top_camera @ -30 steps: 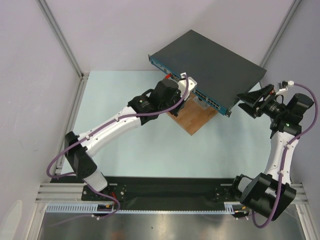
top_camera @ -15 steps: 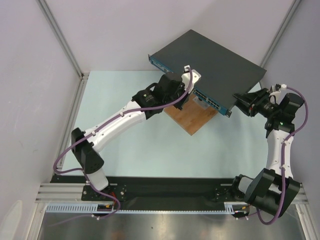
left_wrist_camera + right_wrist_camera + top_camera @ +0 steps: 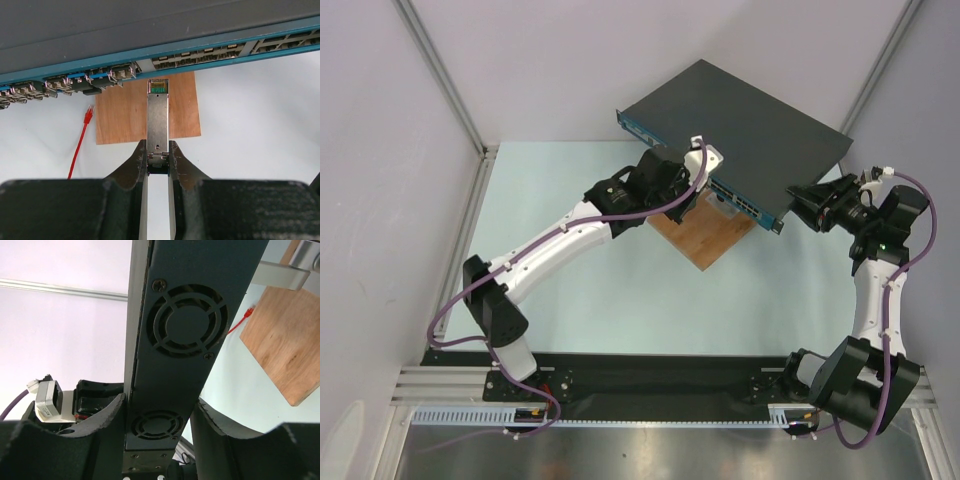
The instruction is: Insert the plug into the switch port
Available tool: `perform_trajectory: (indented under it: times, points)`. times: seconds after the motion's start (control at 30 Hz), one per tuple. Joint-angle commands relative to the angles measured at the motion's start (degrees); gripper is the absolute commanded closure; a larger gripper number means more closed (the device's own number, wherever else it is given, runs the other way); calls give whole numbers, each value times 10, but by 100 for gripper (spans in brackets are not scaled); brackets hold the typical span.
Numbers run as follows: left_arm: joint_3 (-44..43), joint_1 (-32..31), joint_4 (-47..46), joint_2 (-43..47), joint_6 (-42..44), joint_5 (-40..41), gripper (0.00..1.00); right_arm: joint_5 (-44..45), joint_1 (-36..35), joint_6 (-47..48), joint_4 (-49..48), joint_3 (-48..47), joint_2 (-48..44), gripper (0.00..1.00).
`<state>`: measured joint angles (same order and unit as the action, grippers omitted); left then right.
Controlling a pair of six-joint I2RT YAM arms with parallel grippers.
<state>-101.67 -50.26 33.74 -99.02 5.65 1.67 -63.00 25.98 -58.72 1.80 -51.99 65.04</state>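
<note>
A: Left gripper, state?
B: Pinching the plug by its rear end, one finger pressed on each side. The plug is a slim metal body, held straight out along the gripper's own line.

A: Which way does the switch lie from it?
B: Dead ahead. The switch fills the top of the left wrist view. Its blue front strip runs crosswise, so the plug's long axis meets it about square-on. The tip is just short of the strip and not yet in a port.

A: Which port?
B: The tip lines up roughly with the left end of the right-hand bank. The exact opening is too small to tell, and so is whether the height matches the row.

A: Right gripper?
B: It straddles the switch's side end with the fan grilles, a finger against each broad face. It looks clamped on, bracing the box.

A: Surroundings?
B: A wooden board on the worktop, beneath the front edge. A red cable lies left of it.

A: Judgement on the move?
B: The left arm is nearer and holds the plug. It calls for a short push along the plug's axis. The risk is the tip catching the strip's edge.
</note>
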Motion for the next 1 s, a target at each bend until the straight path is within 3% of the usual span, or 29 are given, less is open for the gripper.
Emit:
perform_trajectory:
  times: [0.0,0.97]
  points:
    - [-15,3,1,2,16,7,100,22,1,50,-64,-25,1,100]
    - [-66,19,17,-34,2,22,100,26,-2,64,-51,-25,-4,100]
